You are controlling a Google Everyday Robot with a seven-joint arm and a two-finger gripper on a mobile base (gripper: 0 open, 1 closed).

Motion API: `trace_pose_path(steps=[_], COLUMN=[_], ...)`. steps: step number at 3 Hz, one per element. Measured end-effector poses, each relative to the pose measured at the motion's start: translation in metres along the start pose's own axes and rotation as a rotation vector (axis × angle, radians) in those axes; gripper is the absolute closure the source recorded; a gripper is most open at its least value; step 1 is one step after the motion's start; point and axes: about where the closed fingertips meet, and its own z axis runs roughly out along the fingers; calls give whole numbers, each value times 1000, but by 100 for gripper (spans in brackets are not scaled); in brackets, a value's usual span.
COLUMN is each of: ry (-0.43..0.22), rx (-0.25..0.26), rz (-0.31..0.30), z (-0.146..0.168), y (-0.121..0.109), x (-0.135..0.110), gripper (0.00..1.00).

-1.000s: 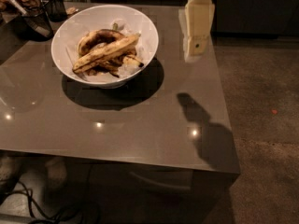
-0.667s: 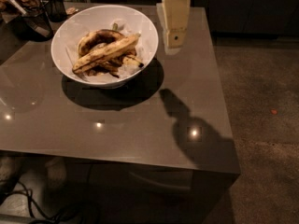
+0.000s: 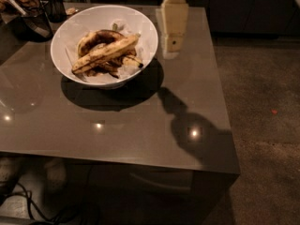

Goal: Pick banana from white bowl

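- Nearest, under the tabletop's front edge, dark cables [image 3: 28,205] loop over a dim floor at the lower left.
- The tabletop [image 3: 117,139] is a smooth, glossy grey-brown slab with square corners. Small bright lamp reflections dot its near half.
- A soft-edged shadow [image 3: 192,125] lies on the right part of the tabletop, narrow at the top and rounding out towards the front edge.
- To the right of the table, the floor [image 3: 262,102] is bare, mottled brown concrete with one tiny red speck [image 3: 274,111] on it.
- The white bowl [image 3: 145,32] stands on the left-centre of the tabletop. It is large, round and glossy with wide flaring sides, and it casts a dark oval shadow to its front and right.
- The banana [image 3: 105,54] lies inside the bowl on top of the pile — long and nearly straight, pale yellow with brown flecks, slanting from lower left up to upper right.
- Darker, more curved bananas [image 3: 96,36] sit beneath and behind it, their skins mostly brown.
- The end effector [image 3: 171,48] is a cream, blocky, matte piece that hangs over the tabletop just right of the bowl's rim, apart from the banana. It holds nothing visible, and whether it is wide or narrow cannot be told.
- Farthest, at the back left corner, stand two dark wire-mesh cups [image 3: 35,25].
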Motion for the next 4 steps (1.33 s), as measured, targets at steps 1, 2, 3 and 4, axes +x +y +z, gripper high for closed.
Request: trace_pose_path(steps=[1, 2, 3, 4], ry=[-26, -43, -55, -62], rx=[-45, -62, -69, -76], rz=[-23, -46, -70, -95], z=[17, 30, 41, 49], y=[-11, -25, -38, -46], x=[-16, -33, -50, -66], gripper=[8, 18, 16, 17])
